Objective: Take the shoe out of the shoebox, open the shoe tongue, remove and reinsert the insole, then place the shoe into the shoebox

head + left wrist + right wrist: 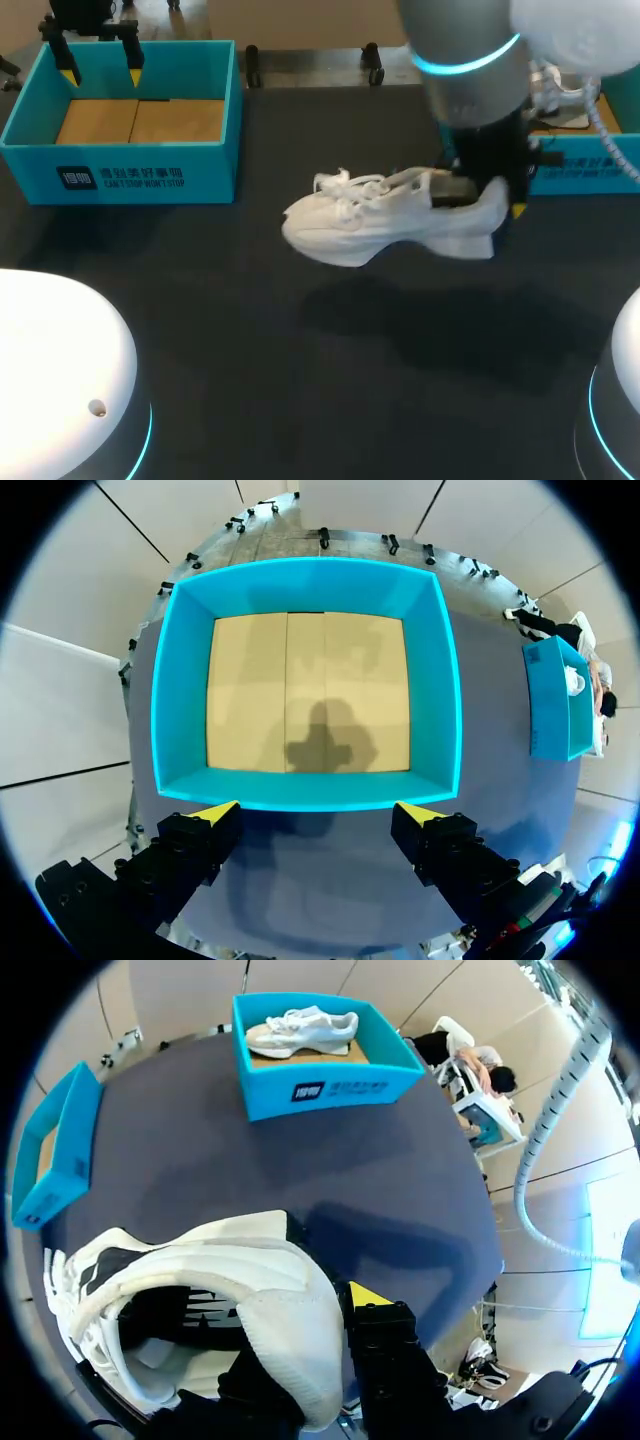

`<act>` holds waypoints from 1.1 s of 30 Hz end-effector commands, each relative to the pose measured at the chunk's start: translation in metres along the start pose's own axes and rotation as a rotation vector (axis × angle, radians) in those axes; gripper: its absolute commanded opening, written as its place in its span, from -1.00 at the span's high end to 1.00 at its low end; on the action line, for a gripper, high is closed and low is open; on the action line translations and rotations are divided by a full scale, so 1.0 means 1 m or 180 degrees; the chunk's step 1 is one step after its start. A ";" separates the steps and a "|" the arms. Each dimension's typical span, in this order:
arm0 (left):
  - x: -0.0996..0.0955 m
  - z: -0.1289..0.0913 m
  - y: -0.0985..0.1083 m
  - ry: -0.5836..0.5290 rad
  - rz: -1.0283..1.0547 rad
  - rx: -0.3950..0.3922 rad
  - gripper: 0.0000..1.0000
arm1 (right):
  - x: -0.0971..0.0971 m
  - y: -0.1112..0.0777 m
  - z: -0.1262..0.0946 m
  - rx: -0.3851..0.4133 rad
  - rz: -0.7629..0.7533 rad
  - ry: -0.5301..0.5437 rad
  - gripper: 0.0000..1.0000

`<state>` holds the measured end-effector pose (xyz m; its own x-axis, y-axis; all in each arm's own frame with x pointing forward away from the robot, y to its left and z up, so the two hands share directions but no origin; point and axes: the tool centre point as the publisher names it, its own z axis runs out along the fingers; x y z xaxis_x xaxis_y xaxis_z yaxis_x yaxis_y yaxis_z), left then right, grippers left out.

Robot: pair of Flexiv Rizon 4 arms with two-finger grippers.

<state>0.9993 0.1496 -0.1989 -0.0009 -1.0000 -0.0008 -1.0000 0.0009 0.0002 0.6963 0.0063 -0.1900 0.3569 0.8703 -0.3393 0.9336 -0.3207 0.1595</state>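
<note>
The right end effector (pixel 487 203) pinches the white shoe (pixel 390 225) by its heel collar, 1 finger inside and 1 yellow-tipped finger (pixel 370 1295) outside. The shoe hangs clear of the dark worktop (pixel 300 400), toe pointing toward the left arm's side, laces loose. It is a chunky-soled white sneaker with a dark lining. The left end effector (pixel 100 72) hovers spread over the empty blue shoebox (pixel 150 170).
</note>
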 end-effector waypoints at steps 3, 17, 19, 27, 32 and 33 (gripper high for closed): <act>0.000 0.000 0.000 0.0001 -0.0001 0.0000 -1.00 | 0.037 -0.016 0.013 0.0044 -0.0032 0.0075 1.00; 0.000 0.000 0.000 0.0001 -0.0001 0.0000 -1.00 | 0.037 -0.016 0.013 0.0044 -0.0032 0.0075 1.00; 0.000 0.000 0.000 0.0001 -0.0001 0.0000 -1.00 | 0.044 -0.018 0.013 0.0016 -0.0097 0.0072 1.00; 0.000 0.000 0.000 0.0001 -0.0001 0.0000 -1.00 | 0.077 -0.042 0.038 0.0013 -0.0321 -0.0051 1.00; 0.000 0.000 0.000 0.0001 -0.0001 0.0000 -1.00 | 0.086 -0.061 0.047 -0.0089 -0.0373 0.0033 1.00; 0.000 0.000 0.000 0.0001 -0.0001 0.0000 -1.00 | 0.087 -0.064 0.049 -0.0100 -0.0375 0.0041 1.00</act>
<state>0.9993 0.1496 -0.1989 -0.0010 -1.0000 -0.0008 -1.0000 0.0010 0.0002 0.6821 0.0681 -0.2651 0.2029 0.9198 -0.3359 0.9782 -0.1752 0.1110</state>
